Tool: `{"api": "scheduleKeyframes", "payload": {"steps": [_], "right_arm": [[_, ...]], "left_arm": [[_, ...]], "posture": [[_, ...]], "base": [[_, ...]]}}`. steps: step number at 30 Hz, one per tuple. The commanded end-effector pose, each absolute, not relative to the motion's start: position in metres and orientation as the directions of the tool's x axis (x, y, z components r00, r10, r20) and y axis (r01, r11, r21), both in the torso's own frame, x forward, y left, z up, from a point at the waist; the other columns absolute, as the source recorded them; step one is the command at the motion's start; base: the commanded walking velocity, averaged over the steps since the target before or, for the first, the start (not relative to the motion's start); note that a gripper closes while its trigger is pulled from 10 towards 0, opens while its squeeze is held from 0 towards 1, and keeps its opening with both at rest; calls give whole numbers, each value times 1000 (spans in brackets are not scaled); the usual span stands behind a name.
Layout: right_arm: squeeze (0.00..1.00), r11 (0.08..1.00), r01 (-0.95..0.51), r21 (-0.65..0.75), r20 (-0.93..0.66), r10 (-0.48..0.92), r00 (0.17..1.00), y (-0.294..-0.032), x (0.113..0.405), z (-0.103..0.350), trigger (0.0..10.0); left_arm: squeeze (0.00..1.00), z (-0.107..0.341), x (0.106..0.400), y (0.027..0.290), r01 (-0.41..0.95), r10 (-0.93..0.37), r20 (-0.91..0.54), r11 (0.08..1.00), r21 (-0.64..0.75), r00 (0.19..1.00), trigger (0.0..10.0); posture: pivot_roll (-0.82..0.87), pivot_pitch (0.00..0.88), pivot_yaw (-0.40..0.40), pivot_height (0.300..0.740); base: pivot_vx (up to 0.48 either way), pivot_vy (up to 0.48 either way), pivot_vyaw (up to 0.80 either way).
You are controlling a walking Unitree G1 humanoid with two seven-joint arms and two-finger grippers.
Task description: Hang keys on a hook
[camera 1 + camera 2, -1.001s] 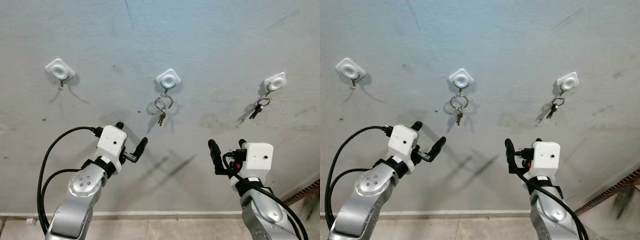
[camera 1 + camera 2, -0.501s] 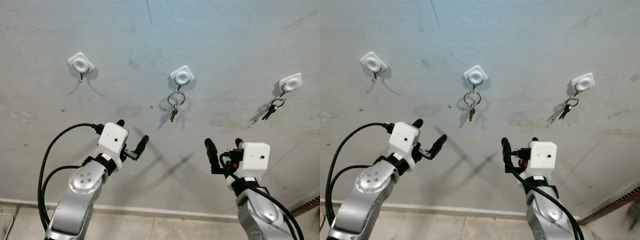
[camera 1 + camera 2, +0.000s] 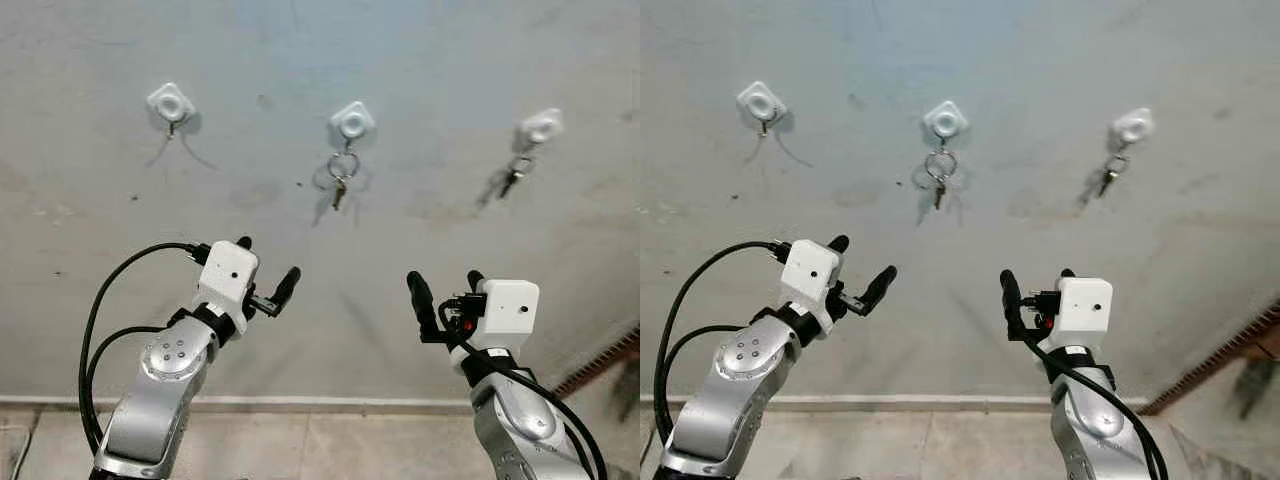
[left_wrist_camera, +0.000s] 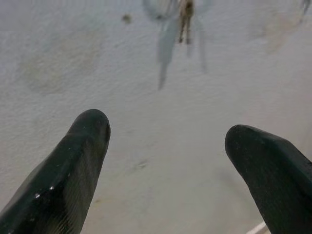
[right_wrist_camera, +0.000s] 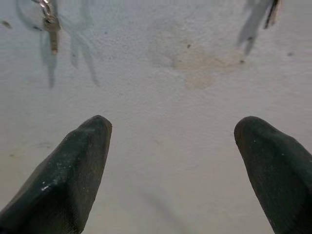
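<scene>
Grey, stained plaster wall (image 3: 450, 60) carries three white square hook plates in a row. On the middle white hook plate (image 3: 352, 121) hangs a metal key ring with a small brass-coloured key (image 3: 341, 177) dangling from it against the wall. The right white hook plate (image 3: 540, 126) holds a second small bunch of dark keys (image 3: 514, 176), slightly blurred. The left white hook plate (image 3: 171, 102) has a bare metal hook below it with nothing on it.

Both silver arms are raised in front of the wall, below the row of hooks and well apart from the keys. The left gripper (image 3: 266, 274) sits below and to the left of the middle hook, its two long black fingers (image 4: 73, 165) spread apart with nothing between them. The right gripper (image 3: 446, 287) sits below the gap between the middle and right hooks, its black fingers (image 5: 73, 170) likewise spread wide and holding nothing. A pale skirting strip (image 3: 330, 403) runs along the foot of the wall above a tiled floor (image 3: 330, 445).
</scene>
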State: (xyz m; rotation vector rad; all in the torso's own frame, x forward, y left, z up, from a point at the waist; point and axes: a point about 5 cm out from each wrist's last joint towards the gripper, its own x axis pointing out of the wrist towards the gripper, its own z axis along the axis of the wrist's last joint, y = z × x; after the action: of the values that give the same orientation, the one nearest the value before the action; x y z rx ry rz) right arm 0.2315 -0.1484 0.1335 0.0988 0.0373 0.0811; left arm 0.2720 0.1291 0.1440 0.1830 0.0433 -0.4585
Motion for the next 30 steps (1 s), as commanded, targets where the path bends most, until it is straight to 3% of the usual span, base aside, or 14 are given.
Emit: {"api": "scheduleKeyframes", "payload": {"steps": [1, 30], "right_arm": [[0, 993, -66, 95, -29, 69, 997, -153, 233, 135, 10000], [0, 994, -58, 89, -21, 60, 998, -155, 236, 137, 10000]], "left_arm": [[0, 144, 272, 128, 453, -444, -89, 878, 155, 892, 10000], [0, 143, 274, 127, 454, -445, -90, 878, 151, 891, 10000]], "posture": [[129, 0, -27, 740], [120, 0, -28, 740]], "base": [[-296, 0, 0], [-288, 0, 0]]}}
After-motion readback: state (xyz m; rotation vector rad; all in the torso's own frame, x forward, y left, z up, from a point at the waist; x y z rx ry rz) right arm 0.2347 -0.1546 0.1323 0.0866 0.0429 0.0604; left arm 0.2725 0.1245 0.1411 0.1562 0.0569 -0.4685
